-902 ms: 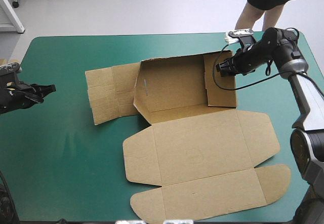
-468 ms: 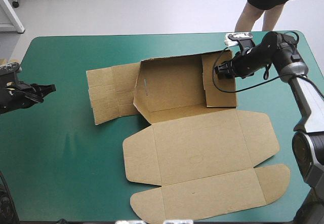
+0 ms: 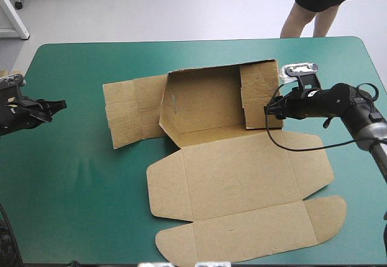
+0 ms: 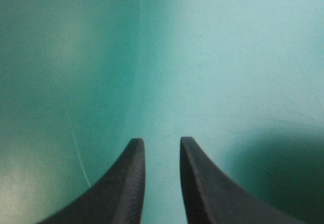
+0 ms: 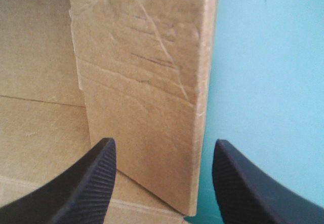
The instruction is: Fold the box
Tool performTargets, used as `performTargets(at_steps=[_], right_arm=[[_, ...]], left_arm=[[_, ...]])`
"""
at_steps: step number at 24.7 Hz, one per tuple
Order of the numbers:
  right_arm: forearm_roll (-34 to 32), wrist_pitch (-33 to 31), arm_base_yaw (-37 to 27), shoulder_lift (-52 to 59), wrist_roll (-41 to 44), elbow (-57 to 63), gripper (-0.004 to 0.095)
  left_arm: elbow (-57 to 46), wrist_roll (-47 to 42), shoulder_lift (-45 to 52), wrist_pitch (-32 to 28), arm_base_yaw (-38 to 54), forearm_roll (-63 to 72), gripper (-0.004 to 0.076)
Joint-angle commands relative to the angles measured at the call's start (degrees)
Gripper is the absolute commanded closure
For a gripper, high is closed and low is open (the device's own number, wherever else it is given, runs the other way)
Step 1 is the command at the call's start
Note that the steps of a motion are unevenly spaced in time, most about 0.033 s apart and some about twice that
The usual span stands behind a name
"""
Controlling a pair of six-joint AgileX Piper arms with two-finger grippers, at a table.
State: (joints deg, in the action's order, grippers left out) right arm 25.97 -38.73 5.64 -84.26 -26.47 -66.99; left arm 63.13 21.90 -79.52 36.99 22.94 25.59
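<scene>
high view: the box (image 3: 230,176) lay mid-table, its tray walls raised on the far side and its lid flat on the near side. the right arm stretched in low, with the right gripper (image 3: 270,107) at the tray's right wall (image 3: 261,98). the left gripper (image 3: 57,106) hung level by the left edge.
left wrist: its fingers were slightly parted over the cover (image 4: 228,57).
right wrist: its fingers were spread wide, straddling that wall.

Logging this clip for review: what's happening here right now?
The brown box is part-folded: far section's walls raised, lid panels flat toward the near edge. The right tool is open, straddling the box's right side wall. The left tool, open, hovers over bare teal-green cover near the table's left edge, away from the box.
</scene>
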Motion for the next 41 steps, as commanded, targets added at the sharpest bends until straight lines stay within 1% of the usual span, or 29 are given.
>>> performTargets(at_steps=[1,3,7,11,13,14,15,16,17,19,20,22,24,27,30,34,35,41], right_arm=[[2.7,7.0,-0.4,2.3,-2.1,0.0,0.0365],[4.0,6.9,-0.4,1.6,-3.3,0.0,0.0355],[8.1,7.7,-0.4,-0.7,-7.3,0.0,0.0289],[11.4,9.6,-0.4,-3.4,-9.4,0.0,0.0298],[11.7,10.6,-0.4,-5.4,-9.4,-0.3,0.0397],[11.5,10.4,-0.4,-5.9,-9.4,-1.1,0.0566],[11.1,10.3,-0.4,-5.9,-9.6,-1.5,0.0664],[11.1,9.8,-0.4,-5.9,-10.7,-2.5,0.0841],[10.9,9.4,-0.4,-5.9,-11.1,-3.1,0.0928],[9.3,7.8,-0.4,-5.9,-9.0,-5.5,0.0915],[6.4,5.8,-0.4,-6.0,-5.1,-7.5,0.0915],[0.1,1.2,-0.4,-6.4,2.0,-11.5,0.0915],[-4.6,-5.5,-0.4,-7.8,6.3,-16.4,0.0915],[-5.8,-15.0,-0.4,-11.6,9.4,-25.1,0.0915],[-6.9,-21.8,-0.4,-15.2,11.0,-30.8,0.0915],[-8.9,-32.8,-0.4,-21.0,12.2,-37.7,0.0911],[-9.5,-32.6,-0.4,-22.2,13.1,-38.9,0.0911],[-9.8,-32.6,-0.4,-24.4,12.5,-39.8,0.0911]], left_arm=[[1.5,0.8,1.6,-2.2,-0.1,2.5,0.0549],[1.5,0.8,1.6,-1.9,-0.2,2.7,0.0549],[1.5,0.8,1.6,-1.7,-0.2,3.2,0.0549],[1.5,1.0,1.6,-1.7,-0.2,3.3,0.0556],[1.5,1.0,1.6,-1.7,-0.2,3.3,0.0557],[1.5,1.0,1.6,-1.7,-0.2,3.3,0.0557],[1.5,1.3,1.6,-1.7,-0.2,3.3,0.0557],[1.5,1.6,1.6,-1.8,-0.2,3.4,0.0557],[1.5,2.0,1.6,-1.8,-0.2,3.5,0.0557],[1.5,2.3,1.6,-1.8,-0.2,3.5,0.0557],[1.5,2.3,1.6,-1.8,-0.2,3.5,0.0557],[1.5,2.3,1.6,-1.8,-0.2,3.6,0.0557],[1.5,2.3,1.6,-1.8,-0.2,3.6,0.0557],[1.5,2.3,1.6,-1.8,-0.2,3.9,0.0557],[1.5,2.3,1.6,-1.5,-0.2,4.3,0.0557],[1.5,2.3,1.6,-1.1,-0.2,4.7,0.0557],[1.5,2.3,1.6,-1.1,-0.2,4.7,0.0557],[1.5,2.5,1.6,-0.7,-0.2,4.8,0.0557]])
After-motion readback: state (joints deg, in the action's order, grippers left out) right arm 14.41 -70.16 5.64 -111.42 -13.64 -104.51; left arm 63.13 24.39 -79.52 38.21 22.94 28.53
